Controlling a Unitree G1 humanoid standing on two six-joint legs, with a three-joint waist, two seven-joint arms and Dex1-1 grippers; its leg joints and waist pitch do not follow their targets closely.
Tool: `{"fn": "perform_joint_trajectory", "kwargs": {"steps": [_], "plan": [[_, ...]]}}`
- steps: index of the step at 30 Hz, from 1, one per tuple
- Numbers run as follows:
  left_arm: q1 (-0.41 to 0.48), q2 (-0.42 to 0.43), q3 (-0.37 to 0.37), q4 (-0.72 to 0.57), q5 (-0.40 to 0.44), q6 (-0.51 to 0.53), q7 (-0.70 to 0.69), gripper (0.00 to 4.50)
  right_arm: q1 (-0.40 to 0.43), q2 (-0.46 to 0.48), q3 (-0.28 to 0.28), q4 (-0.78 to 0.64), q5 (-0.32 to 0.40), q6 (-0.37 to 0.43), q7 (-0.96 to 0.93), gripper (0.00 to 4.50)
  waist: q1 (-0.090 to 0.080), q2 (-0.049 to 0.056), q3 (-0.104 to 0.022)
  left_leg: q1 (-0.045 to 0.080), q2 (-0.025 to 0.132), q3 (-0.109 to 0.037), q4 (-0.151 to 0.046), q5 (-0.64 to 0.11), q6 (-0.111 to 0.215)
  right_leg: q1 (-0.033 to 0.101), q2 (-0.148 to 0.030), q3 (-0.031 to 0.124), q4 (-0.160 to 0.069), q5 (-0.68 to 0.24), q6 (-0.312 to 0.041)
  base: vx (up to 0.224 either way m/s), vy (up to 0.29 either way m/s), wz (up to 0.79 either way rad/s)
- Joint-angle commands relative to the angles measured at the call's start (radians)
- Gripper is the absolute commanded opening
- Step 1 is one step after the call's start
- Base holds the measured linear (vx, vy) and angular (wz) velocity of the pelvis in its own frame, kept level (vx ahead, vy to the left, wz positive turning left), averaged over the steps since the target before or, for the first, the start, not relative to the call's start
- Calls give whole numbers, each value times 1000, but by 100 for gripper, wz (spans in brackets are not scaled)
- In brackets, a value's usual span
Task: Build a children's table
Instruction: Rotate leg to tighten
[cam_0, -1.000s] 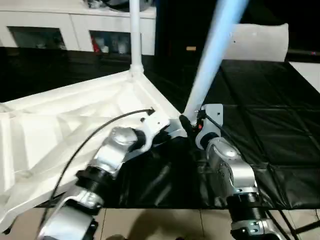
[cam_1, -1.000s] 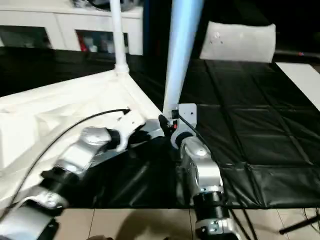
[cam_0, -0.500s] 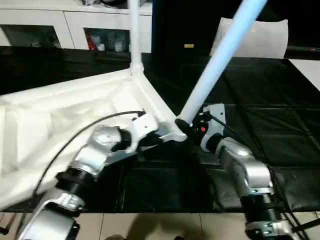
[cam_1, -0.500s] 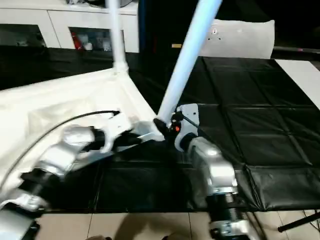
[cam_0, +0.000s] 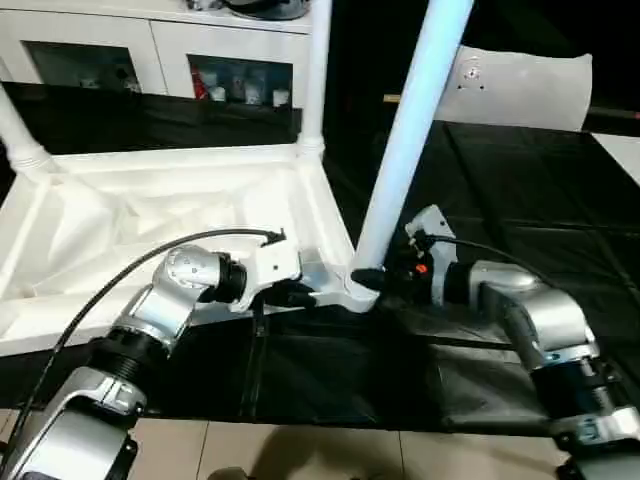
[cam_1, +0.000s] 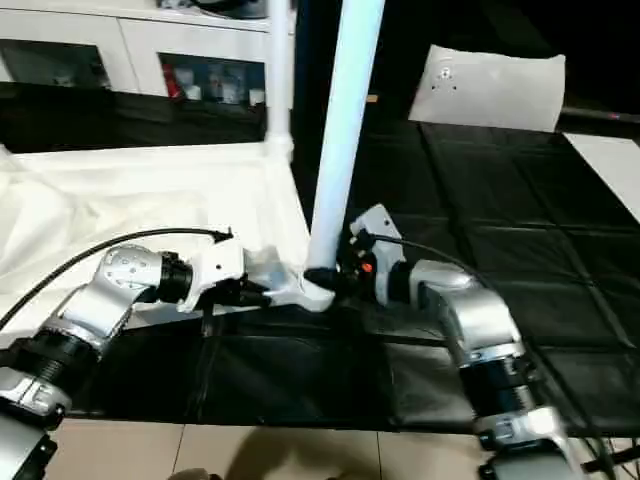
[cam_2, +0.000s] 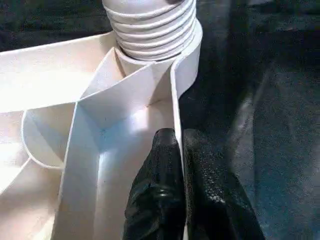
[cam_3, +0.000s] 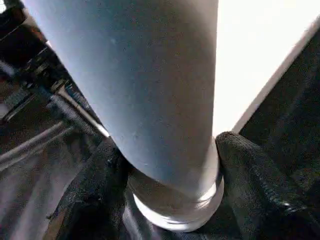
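Tabletop (cam_0: 180, 215) lies underside up on the black mat (cam_0: 520, 210), ribs and rim facing me. Two legs already stand in the far corner sockets: far leg (cam_0: 316, 75) at the far right corner, another leg (cam_0: 18, 135) at the far left.

My left jaws (cam_2: 177, 150) are pinched tight on the tabletop's thin near rim, one black finger inside the rim, one outside, just beside the near-right corner socket (cam_2: 150, 60). The threaded collar of a leg sits in that socket.

My right jaws (cam_3: 170, 165) clamp the near leg (cam_0: 410, 140) at its base, fingers (cam_3: 250, 180) on either side of the tube, right above the collar where it meets the socket. The near leg rises steeply, leaning a little to the right toward its top.

White glass-door cabinets (cam_0: 160, 60) run along the back. A flat white sheet (cam_0: 525, 85) with a small mark stands behind the mat, at right.
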Motion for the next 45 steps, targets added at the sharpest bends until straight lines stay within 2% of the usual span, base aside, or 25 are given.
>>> {"fn": "perform_joint_trajectory", "kwargs": {"steps": [1, 7, 9, 10, 11, 13, 14, 15, 16, 17, 18, 21, 25, 27, 28, 29, 30, 34, 35, 36, 37, 38, 43, 44, 45], "plan": [[-33, 10, -24, 10, 19, -24, -22, 0, 33, -18, 80, 61, -37, 25, 47, 240, 2, 3, -63, 4, 57, -8, -56, -78, 52, 51, -81, 57, -57, -40, -243, 0, 0, 0], [-47, 7, -26, 33, 15, -41, -45, 0, 38, -23, 100, 85, -43, -18, 93, 240, 13, 2, -62, 5, 58, -8, -56, -100, 39, 51, -82, 57, -61, -65, -235, 0, 0, 0], [-50, 7, -24, 39, 14, -44, -51, 0, 48, -9, 77, 103, -22, -14, 87, 240, 15, 2, -62, 6, 58, -8, -56, -104, 37, 50, -81, 57, -60, -66, -234, 0, 0, 0], [-51, 8, -23, 41, 12, -45, -53, 0, 51, -3, 67, 112, -14, -12, 81, 240, 17, 6, -61, 6, 58, -8, -58, -112, 32, 50, -81, 57, -60, -61, -239, 0, 0, 0], [-51, 9, -23, 42, 9, -44, -57, 0, 56, 8, 49, 125, 0, -3, 72, 240, 20, 17, -58, 7, 57, -10, -59, -121, 27, 48, -81, 57, -60, -65, -240, 0, 0, 0], [-51, 11, -23, 43, 6, -44, -61, 0, 62, 20, 31, 135, 13, 6, 61, 240, 18, 10, -59, 6, 57, -9, -59, -131, 25, 50, -81, 56, -62, -68, -240, 0, 0, 0], [-51, 13, -23, 43, 5, -44, -63, 0, 68, 28, 16, 145, 23, 12, 51, 240, 18, 11, -59, 7, 58, -10, -60, -136, 21, 50, -80, 56, -62, -69, -242, 0, 0, 0], [-52, 15, -23, 47, 4, -47, -67, 0, 80, 38, 0, 164, 30, 11, 38, 240, 19, 22, -59, 8, 58, -10, -61, -146, 16, 49, -80, 56, -64, -63, -248, 0, 0, 0], [-53, 15, -23, 49, 4, -49, -69, 0, 85, 39, 0, 170, 26, 5, 34, 240, 19, 18, -58, 8, 58, -11, -61, -147, 14, 49, -79, 55, -62, -56, -249, 0, 0, 0], [-53, 16, -23, 50, 4, -50, -71, 0, 89, 39, 1, 174, 23, 1, 32, 240, 21, 26, -58, 7, 57, -12, -61, -147, 12, 50, -79, 54, -61, -51, -251, 0, 0, 0], [-54, 17, -23, 52, 4, -52, -73, 0, 100, 39, 3, 180, 17, -8, 29, 240, 20, 29, -57, 7, 57, -12, -62, -155, 10, 50, -79, 54, -62, -52, -251, 0, 0, 0], [-54, 16, -24, 56, 5, -54, -77, 0, 117, 39, 9, 181, 5, -25, 23, 240, 20, 29, -57, 6, 56, -11, -62, -166, 9, 52, -78, 54, -65, -68, -247, 0, 0, 0], [-56, 16, -27, 60, 5, -56, -80, 0, 123, 26, 46, 171, -38, -81, 29, 240, 19, 35, -55, 9, 58, -13, -65, -193, 0, 49, -78, 54, -69, -100, -243, 0, 0, 0], [-55, 16, -28, 61, 6, -56, -80, 0, 122, 17, 66, 161, -53, -105, 42, 240, 16, 30, -52, 9, 57, -12, -67, -216, -3, 50, -77, 54, -73, -132, -236, 0, 0, 0], [-55, 16, -29, 61, 7, -56, -80, 0, 121, 14, 75, 157, -59, -116, 46, 240, 17, 32, -50, 11, 56, -13, -69, -225, -3, 50, -78, 55, -76, -162, -228, 0, 0, 0], [-54, 17, -29, 60, 8, -57, -78, 0, 119, 6, 91, 152, -72, -133, 56, 240, 17, 26, -51, 11, 58, -13, -69, -227, -3, 50, -80, 56, -77, -178, -223, 0, 0, 0], [-54, 17, -29, 60, 8, -57, -77, 0, 118, 2, 99, 150, -79, -141, 61, 240, 17, 25, -50, 11, 58, -13, -70, -226, -2, 49, -80, 56, -78, -186, -220, 0, 0, 0], [-52, 18, -28, 59, 9, -55, -74, 0, 117, -17, 139, 153, -109, -185, 88, 240, 17, 28, -50, 12, 59, -13, -70, -223, 4, 46, -79, 58, -79, -188, -214, 0, 0, 0], [-49, 18, -27, 57, 8, -53, -72, 0, 117, -14, 136, 156, -105, -189, 89, 240, 13, 11, -49, 11, 59, -11, -70, -221, 9, 46, -78, 58, -80, -193, -212, 0, 0, 0], [-49, 18, -27, 57, 8, -53, -72, 0, 117, -13, 135, 156, -105, -189, 89, 240, 16, 21, -49, 11, 58, -12, -71, -215, 11, 46, -80, 58, -78, -201, -212, 0, 0, 0], [-47, 19, -26, 56, 8, -52, -71, 0, 116, -11, 133, 158, -104, -190, 89, 240, 16, 21, -49, 12, 59, -12, -71, -215, 13, 45, -80, 58, -80, -200, -212, 0, 0, 0], [-47, 19, -26, 55, 8, -52, -71, 0, 115, -11, 132, 159, -104, -191, 89, 240, 16, 15, -49, 11, 60, -13, -71, -209, 16, 45, -80, 58, -78, -200, -211, 0, 0, 0], [-42, 25, -24, 53, 6, -50, -74, 0, 107, 4, 107, 197, -74, -181, 90, 240, 15, 18, -46, 12, 60, -12, -73, -231, 15, 41, -81, 59, -84, -238, -206, 0, 0, 0], [-41, 25, -24, 52, 5, -47, -76, 0, 107, 10, 94, 215, -65, -178, 89, 240, 15, 25, -45, 12, 60, -13, -74, -243, 11, 40, -82, 59, -86, -252, -203, 0, 0, 0], [-40, 26, -24, 51, 4, -47, -77, 0, 107, 13, 88, 222, -62, -178, 88, 240, 14, 22, -45, 12, 59, -12, -74, -247, 11, 40, -81, 59, -87, -257, -202, 0, 0, 0]]}}
